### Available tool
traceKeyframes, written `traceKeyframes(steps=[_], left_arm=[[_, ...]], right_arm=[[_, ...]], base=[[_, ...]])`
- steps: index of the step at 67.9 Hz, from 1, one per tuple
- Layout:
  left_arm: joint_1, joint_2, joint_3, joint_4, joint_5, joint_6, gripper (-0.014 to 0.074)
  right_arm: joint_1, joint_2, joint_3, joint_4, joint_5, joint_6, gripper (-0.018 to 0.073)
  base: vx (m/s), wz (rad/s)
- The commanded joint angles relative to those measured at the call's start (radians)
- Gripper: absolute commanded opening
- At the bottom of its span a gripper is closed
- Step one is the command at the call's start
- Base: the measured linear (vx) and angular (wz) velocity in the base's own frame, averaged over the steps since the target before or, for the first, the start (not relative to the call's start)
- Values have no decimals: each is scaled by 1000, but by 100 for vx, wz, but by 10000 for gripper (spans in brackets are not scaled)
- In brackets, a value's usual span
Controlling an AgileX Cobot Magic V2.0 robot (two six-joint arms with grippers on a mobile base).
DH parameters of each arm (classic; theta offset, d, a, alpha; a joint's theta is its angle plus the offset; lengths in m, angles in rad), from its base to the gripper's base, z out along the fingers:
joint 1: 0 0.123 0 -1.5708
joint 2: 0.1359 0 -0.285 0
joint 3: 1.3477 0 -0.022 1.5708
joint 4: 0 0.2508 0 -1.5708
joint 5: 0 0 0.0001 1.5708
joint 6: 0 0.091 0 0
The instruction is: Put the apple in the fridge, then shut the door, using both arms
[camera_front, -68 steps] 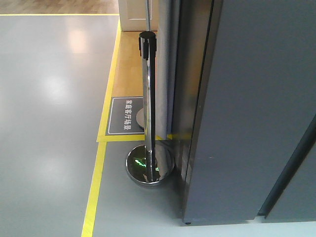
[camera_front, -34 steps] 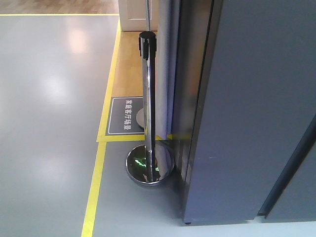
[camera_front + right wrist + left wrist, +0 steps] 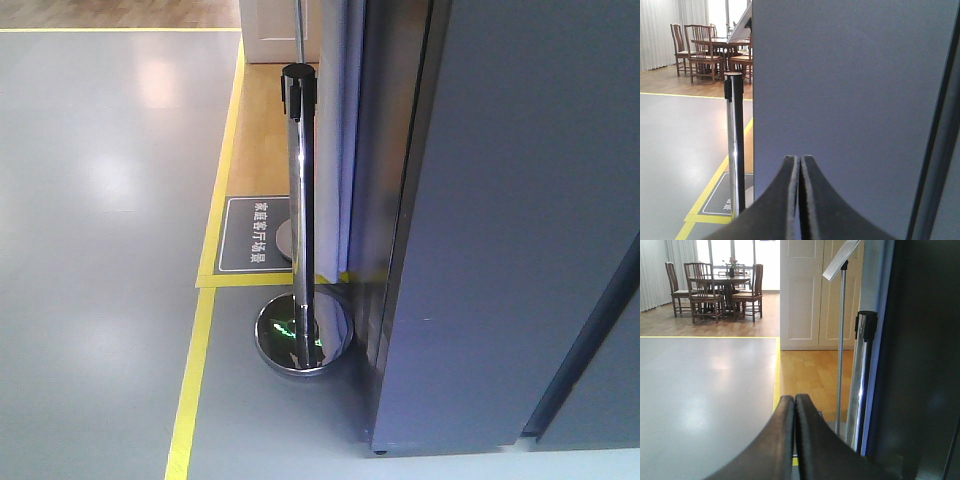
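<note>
Exterior front-facing view: you face the dark grey fridge (image 3: 520, 230) filling the right side, its door (image 3: 395, 200) edge-on at the fridge's left; whether it is fully shut cannot be told. A chrome stanchion post (image 3: 298, 200) stands on the grey floor (image 3: 100, 250) just left of it, beside yellow floor tape (image 3: 195, 370). Left gripper (image 3: 794, 401) has its fingers pressed together, empty; right gripper (image 3: 800, 161) likewise, tips meeting, near the grey panel. You will find no apple in any view.
</note>
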Motion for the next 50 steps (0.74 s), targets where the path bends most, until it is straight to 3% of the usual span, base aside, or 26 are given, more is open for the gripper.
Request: traceKeyframes(steps=[1, 50], left_arm=[[3, -16, 29, -9, -77, -2, -6], [3, -16, 29, -9, -77, -2, -6]], right_arm=[[2, -8, 3, -24, -64, 18, -2], [2, -8, 2, -16, -53, 19, -2]], base=[[0, 0], [0, 0]])
